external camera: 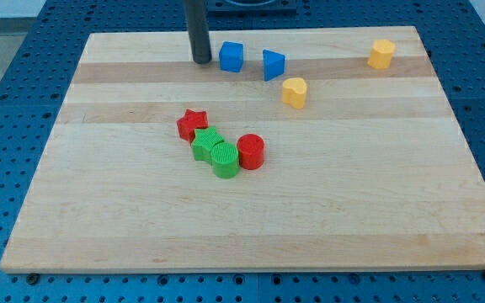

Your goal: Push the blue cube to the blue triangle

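Camera view shows my tip [201,61] standing on the surface [141,210] near the view's top, just beside the blue cube [231,56], which lies to the tip's right in the view. Whether they touch is hard to tell; a thin gap seems to remain. This arm has no hand, only the rod, so nothing is held. Beyond the cube, further right of my tip, sits the blue triangle [273,64], near but apart from the cube. By my judgement the task is mostly done: only a short push rightward is left.
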You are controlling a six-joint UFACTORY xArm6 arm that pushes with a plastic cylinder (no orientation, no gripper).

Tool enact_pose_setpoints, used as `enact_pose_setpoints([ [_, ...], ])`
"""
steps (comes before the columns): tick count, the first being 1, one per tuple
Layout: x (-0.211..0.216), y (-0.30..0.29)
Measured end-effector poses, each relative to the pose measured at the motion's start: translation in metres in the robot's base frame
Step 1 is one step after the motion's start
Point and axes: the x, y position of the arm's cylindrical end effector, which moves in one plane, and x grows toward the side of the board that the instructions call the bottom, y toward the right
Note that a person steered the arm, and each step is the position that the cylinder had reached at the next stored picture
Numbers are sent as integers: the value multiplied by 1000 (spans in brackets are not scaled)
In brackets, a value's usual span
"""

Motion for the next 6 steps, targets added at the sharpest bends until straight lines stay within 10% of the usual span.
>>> enact_pose_setpoints([
  [6, 41, 88],
])
